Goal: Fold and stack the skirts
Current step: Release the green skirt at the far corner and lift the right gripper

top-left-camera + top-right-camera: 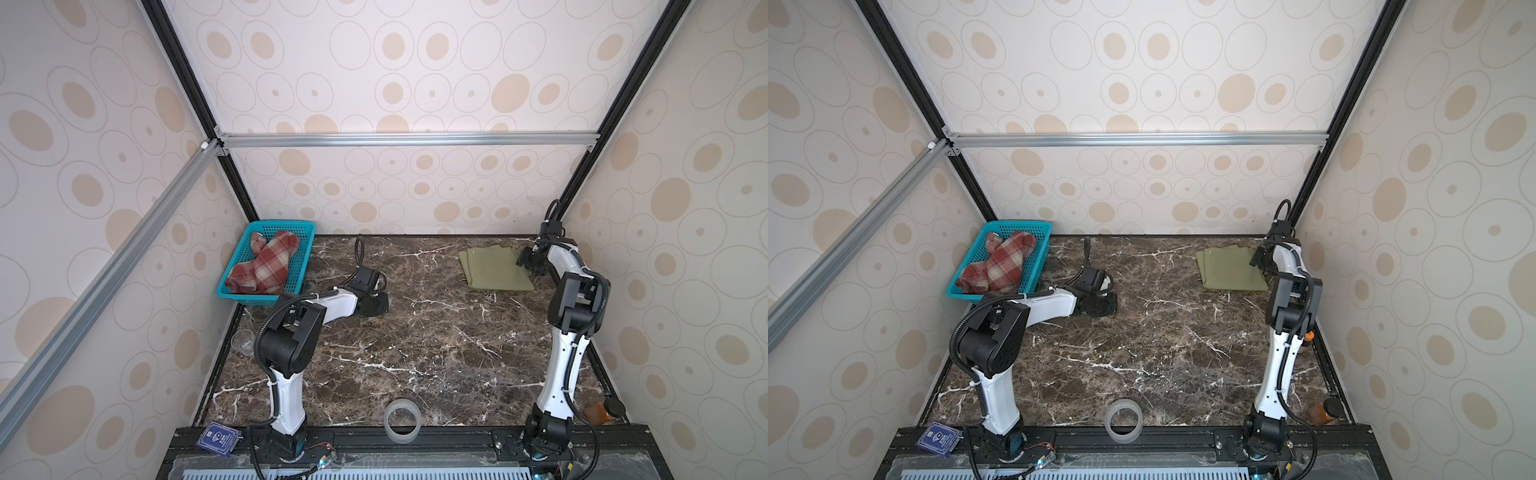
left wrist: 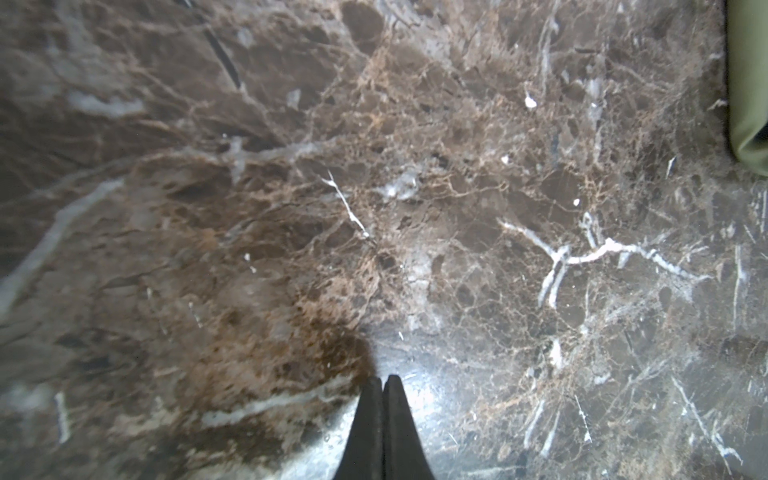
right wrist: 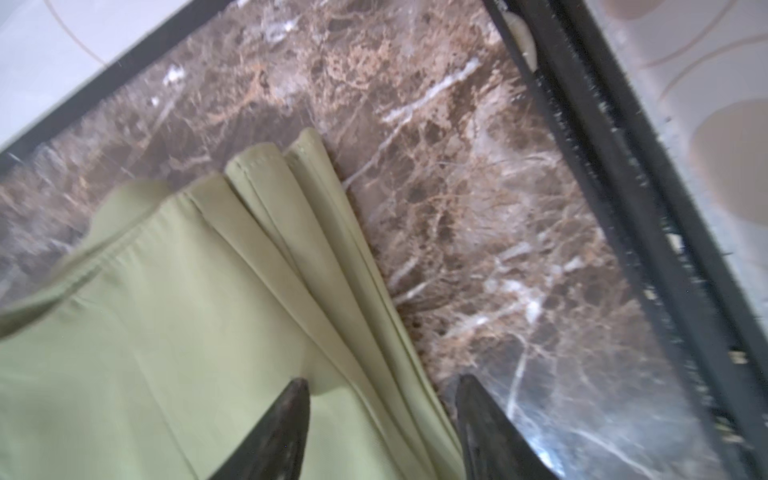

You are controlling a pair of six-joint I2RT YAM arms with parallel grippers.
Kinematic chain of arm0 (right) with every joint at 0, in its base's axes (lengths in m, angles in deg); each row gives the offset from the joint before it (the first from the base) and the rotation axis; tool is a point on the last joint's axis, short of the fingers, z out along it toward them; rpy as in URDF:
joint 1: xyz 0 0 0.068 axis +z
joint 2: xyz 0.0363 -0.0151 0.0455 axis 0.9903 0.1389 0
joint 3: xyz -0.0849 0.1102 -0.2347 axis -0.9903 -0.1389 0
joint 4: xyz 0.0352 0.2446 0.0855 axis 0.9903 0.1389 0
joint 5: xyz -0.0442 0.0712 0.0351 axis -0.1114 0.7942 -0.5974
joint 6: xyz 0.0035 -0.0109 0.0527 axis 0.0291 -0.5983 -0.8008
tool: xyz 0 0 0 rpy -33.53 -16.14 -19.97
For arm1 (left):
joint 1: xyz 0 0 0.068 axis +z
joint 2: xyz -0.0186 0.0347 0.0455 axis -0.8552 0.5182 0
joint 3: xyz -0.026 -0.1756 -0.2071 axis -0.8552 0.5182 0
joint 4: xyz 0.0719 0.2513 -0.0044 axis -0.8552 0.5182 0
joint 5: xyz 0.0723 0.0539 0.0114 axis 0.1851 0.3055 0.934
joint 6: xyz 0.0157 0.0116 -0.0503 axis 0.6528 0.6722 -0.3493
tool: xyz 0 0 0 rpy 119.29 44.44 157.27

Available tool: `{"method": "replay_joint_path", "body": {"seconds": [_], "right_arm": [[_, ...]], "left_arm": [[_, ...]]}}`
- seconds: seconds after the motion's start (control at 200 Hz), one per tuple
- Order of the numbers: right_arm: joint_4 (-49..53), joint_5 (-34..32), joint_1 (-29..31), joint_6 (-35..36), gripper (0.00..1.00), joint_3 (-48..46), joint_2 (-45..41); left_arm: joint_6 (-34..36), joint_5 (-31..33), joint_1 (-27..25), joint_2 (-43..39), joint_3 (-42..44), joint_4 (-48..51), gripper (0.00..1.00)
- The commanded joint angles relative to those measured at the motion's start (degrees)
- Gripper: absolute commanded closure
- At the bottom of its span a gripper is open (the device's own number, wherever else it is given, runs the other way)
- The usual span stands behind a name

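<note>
right gripper (image 3: 382,384): jaws apart, straddling the folded olive skirt's (image 1: 494,268) side edge, far-right of table (image 2: 415,208) | left gripper (image 2: 382,382): jaws together over bare marble | plaid skirt (image 1: 264,266): bunched in teal basket (image 1: 301,257), near left gripper

Teal basket (image 1: 302,266), tape roll (image 1: 402,439), marble tabletop (image 1: 415,332)

The olive skirt (image 3: 166,332) runs off the right wrist view's edge
</note>
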Motion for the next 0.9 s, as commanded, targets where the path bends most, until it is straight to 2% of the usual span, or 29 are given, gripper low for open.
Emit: {"method": "replay_joint_path", "body": {"seconds": [0.0, 0.155, 0.315, 0.475, 0.625, 0.735, 0.81, 0.895], "right_arm": [[-4.02, -2.52, -0.09, 0.97, 0.31, -4.32, -7.6], [-8.89, -1.81, 1.6, 0.75, 0.21, -13.36, -16.38], [-12.99, -1.95, 5.79, -1.23, 0.21, -23.32, -25.86], [-18.91, -2.74, 13.11, -2.57, 0.23, -32.8, -33.02], [-17.64, -3.67, 20.63, -2.98, 0.25, -36.98, -36.87], [-18.34, -3.25, 25.7, -3.08, 0.26, -41.01, -39.96], [-18.6, -2.96, 28.37, -3.79, 0.26, -43.61, -42.13], [-17.65, -2.54, 30.42, -5.07, 0.26, -45.9, -44.5]], "left_arm": [[1.32, 0.71, 0.54, -2.8, 0.55, -0.49, 1.0], [1.12, 0.37, 1.11, -6.03, 3.01, -4.01, 1.0], [1.75, -1.2, 3.07, -8.95, 4.41, -6.57, 1.0], [0.06, -3.19, 6.82, -12.39, 7.49, -10.83, 1.0], [2.97, 1.5, 10.11, -17.46, 7.28, -12.15, 1.0], [4.96, 3.51, 12.64, -19.67, 5.88, -11.57, 0.9], [5.75, 5.36, 14.46, -20.81, 5.26, -10.15, 0.75], [5.47, 5.82, 17.23, -21.88, 5.15, -8.98, 0.67]]}}
